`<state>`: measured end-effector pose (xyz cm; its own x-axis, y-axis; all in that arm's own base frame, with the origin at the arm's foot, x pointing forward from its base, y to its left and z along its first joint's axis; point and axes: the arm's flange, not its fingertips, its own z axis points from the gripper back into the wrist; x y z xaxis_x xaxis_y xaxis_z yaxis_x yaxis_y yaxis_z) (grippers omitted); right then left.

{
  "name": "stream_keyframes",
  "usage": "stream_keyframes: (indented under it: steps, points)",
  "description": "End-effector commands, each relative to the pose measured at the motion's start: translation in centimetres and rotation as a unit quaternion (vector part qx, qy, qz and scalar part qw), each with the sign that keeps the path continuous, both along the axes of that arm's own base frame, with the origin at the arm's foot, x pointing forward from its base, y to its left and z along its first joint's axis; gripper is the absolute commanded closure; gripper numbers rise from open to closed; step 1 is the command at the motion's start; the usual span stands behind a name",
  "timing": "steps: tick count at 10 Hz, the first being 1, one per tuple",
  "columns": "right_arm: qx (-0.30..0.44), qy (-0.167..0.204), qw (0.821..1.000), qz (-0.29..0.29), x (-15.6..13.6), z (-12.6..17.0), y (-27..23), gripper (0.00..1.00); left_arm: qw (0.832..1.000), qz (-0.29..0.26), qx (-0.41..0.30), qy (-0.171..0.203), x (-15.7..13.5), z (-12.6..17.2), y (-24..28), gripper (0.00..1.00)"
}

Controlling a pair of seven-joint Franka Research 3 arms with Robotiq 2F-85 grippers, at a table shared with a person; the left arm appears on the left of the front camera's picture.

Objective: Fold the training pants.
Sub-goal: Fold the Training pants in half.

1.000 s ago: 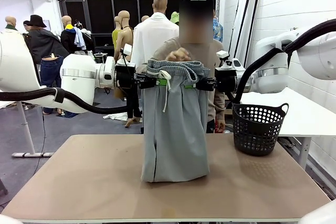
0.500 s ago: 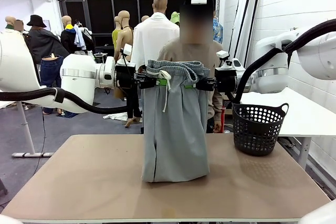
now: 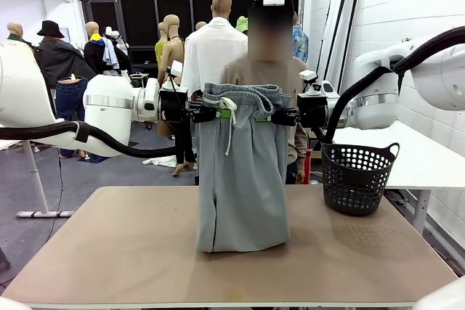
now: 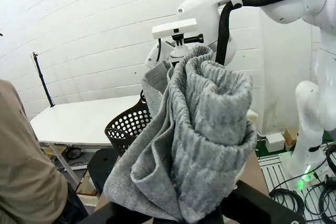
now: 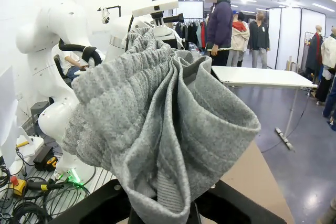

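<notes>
The light grey training pants (image 3: 242, 179) hang upright over the table (image 3: 109, 252), their lower end resting bunched on the tabletop. A white drawstring (image 3: 229, 123) dangles from the gathered waistband. My left gripper (image 3: 216, 113) is shut on the waistband's left side and my right gripper (image 3: 270, 117) is shut on its right side, both at the same height. In the left wrist view the ribbed waistband (image 4: 207, 129) bulges up from between my fingers. The right wrist view shows the same grey cloth (image 5: 157, 129) pinched at the bottom edge. A person (image 3: 251, 70) stands right behind the pants.
A black perforated basket (image 3: 357, 176) stands on the table's right rear corner. A white side table (image 3: 429, 154) lies beyond it on the right. The tabletop to the left and front of the pants is bare brown board.
The person's hand, raised behind the waistband a second ago, has dropped out of sight. Both arms and the pants have stayed still.
</notes>
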<state>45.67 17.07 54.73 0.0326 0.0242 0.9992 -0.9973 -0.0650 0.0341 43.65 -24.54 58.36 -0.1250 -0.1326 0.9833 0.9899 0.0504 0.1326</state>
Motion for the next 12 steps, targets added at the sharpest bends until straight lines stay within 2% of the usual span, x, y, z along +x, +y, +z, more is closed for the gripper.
stream_keyframes:
  steps: [1,4,8,12]
  points:
    - [0.005,-0.001,1.0,0.003,-0.1,0.2,0.1,1.0,1.0,-0.001,-0.004,0.0,-0.1,0.2,-0.1,1.0]
    - [-0.002,0.0,1.0,0.005,1.0,0.8,0.2,1.0,1.0,-0.006,0.006,-0.002,1.1,0.4,-0.1,1.0]
    - [-0.025,-0.02,0.999,0.008,3.7,2.5,1.5,1.0,1.0,-0.002,0.023,-0.012,3.9,1.0,-0.8,1.0]
    - [-0.038,-0.037,0.999,0.001,5.9,2.3,2.3,1.0,0.999,0.04,0.033,0.009,6.8,-0.2,0.5,1.0]
